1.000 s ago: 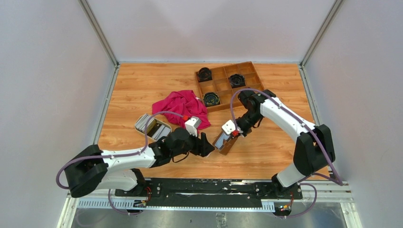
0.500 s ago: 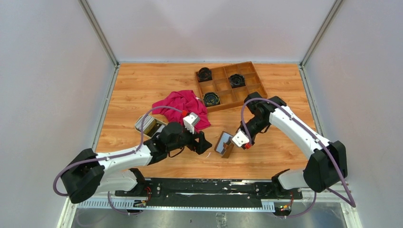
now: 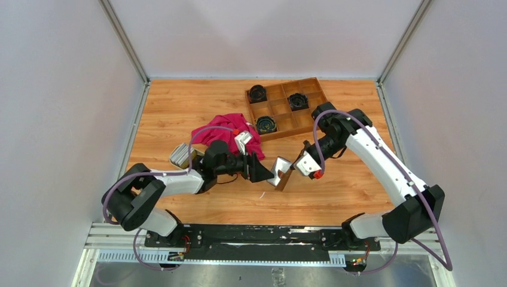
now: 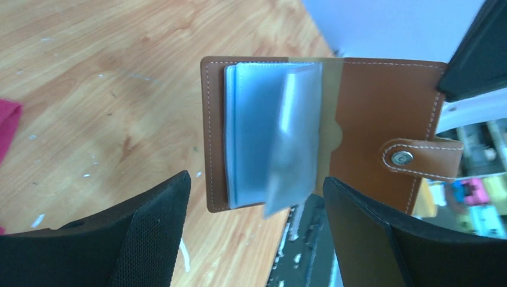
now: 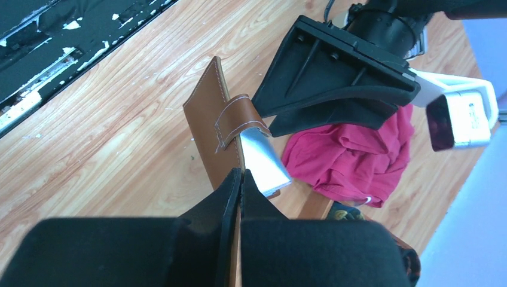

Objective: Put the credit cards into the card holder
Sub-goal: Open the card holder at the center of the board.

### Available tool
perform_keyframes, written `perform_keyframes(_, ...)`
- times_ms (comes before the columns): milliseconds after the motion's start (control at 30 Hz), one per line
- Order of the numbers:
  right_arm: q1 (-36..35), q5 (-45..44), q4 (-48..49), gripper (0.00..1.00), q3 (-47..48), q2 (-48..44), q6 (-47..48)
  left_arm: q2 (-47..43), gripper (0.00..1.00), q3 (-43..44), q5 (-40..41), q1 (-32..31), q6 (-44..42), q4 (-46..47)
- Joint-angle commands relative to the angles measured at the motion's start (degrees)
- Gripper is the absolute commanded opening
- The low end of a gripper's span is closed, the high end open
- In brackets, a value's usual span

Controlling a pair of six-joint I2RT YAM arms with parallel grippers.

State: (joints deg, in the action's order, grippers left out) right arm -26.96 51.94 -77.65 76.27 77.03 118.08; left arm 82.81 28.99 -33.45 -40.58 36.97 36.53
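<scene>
The card holder (image 3: 280, 173) is a brown leather wallet, held open and on edge above the table. My right gripper (image 3: 297, 165) is shut on its outer flap, as the right wrist view shows (image 5: 241, 179), with the snap tab (image 5: 234, 119) hanging over. My left gripper (image 3: 258, 169) is open and empty, pointing at the wallet's greyish pockets (image 4: 263, 131), which hang just beyond its fingertips (image 4: 152, 233). The credit cards lie in a dish (image 3: 179, 156) that my left arm mostly hides.
A crumpled red cloth (image 3: 224, 128) lies behind my left wrist. A wooden compartment tray (image 3: 311, 81) with three black round items stands at the back right. The black base rail (image 3: 257, 236) runs along the near edge.
My right gripper has carried the wallet a little further from the near edge and tipped it more upright. My left arm has turned its wrist a little and its open gripper now faces the wallet's pockets.
</scene>
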Motion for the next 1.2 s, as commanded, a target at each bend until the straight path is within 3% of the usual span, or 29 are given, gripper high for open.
perform_keyframes(0,1.3,3.6,-4.0,0.00,4.0,0.4,8.5,3.1,0.84,-5.8,-6.3,2.5,17.9,26.2)
perform_keyframes(133,2.5,4.7,-4.2,0.00,6.7,0.7,7.3,7.7,0.82,-9.2,-5.6,3.8,30.2,39.4)
perform_keyframes(367,3.3,6.4,-5.8,0.00,9.8,0.9,6.9,13.2,0.82,-12.6,-4.2,6.0,36.6,50.4)
perform_keyframes(1167,3.6,12.1,-8.8,0.00,15.8,1.1,6.9,10.4,0.70,-8.3,-5.4,6.0,47.7,51.2)
